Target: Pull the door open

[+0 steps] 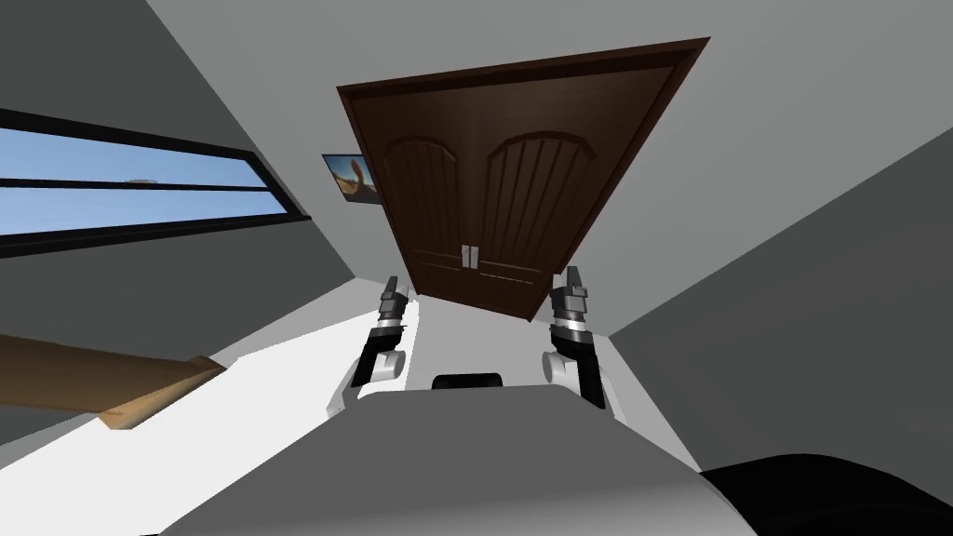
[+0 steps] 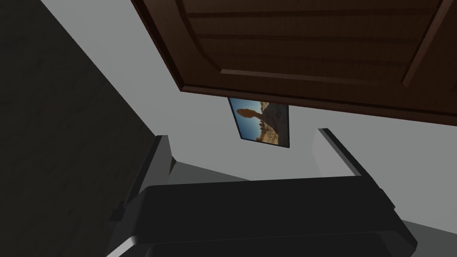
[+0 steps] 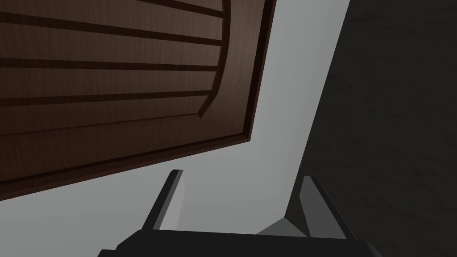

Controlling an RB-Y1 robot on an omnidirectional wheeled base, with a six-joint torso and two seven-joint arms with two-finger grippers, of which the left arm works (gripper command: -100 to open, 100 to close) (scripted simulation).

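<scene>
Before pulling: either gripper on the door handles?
No, left gripper and right gripper, both open, flank the dark brown door, off its pale handles.

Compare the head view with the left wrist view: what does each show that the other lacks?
Head view adds the two pale handles at the door's middle seam, a window on my left, and the right gripper. Left wrist view adds the left gripper up close, its fingers apart. Both share the dark brown double door and the framed picture beside it.
</scene>
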